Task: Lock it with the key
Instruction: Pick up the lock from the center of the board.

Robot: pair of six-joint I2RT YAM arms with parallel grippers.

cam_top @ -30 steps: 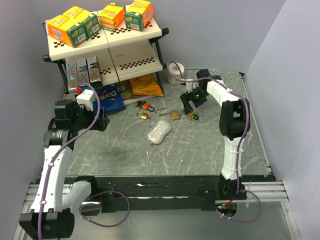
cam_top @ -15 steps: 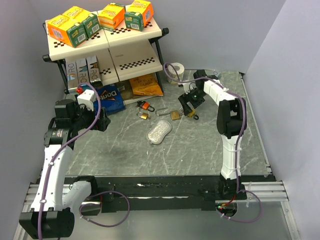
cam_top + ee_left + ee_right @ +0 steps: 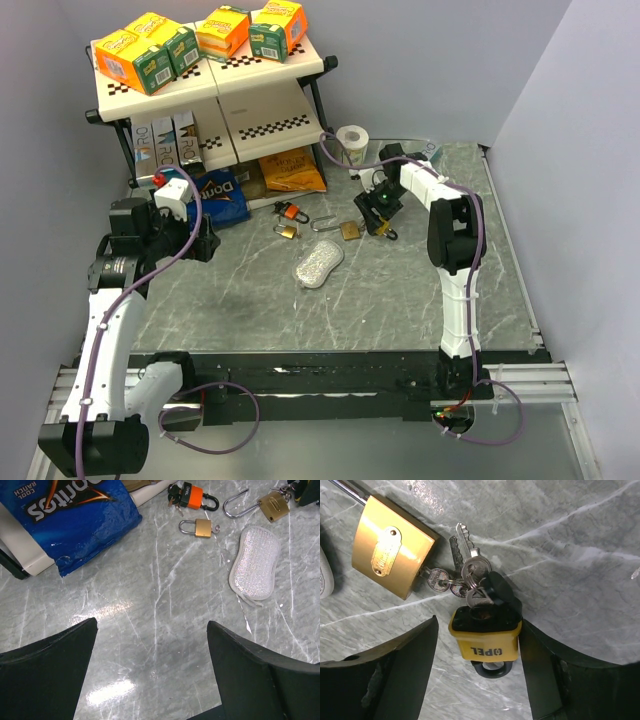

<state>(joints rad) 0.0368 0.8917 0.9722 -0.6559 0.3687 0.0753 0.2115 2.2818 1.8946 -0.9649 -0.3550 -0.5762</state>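
A yellow padlock (image 3: pixel 486 635) lies on the marble table with a key (image 3: pixel 479 596) in its keyhole and a bunch of keys (image 3: pixel 469 569) attached. My right gripper (image 3: pixel 478 623) straddles it. The jaws are open: the right finger touches the lock's side and the left finger stands a little apart. In the top view the right gripper (image 3: pixel 378 214) is over that padlock (image 3: pixel 384 228). A large brass padlock (image 3: pixel 390 555) with its shackle open lies just beside it. My left gripper (image 3: pixel 152 630) hovers open over bare table, holding nothing.
An orange padlock (image 3: pixel 292 211), a small brass padlock (image 3: pixel 286 231) and a silver sponge (image 3: pixel 320 263) lie mid-table. A blue chip bag (image 3: pixel 222 196) and an orange one (image 3: pixel 291 170) sit by the shelf (image 3: pixel 265 75). A paper roll (image 3: pixel 351 139) stands behind the right arm.
The right gripper has lowered slightly over the yellow padlock and its jaws have narrowed around it. The left arm has not moved.
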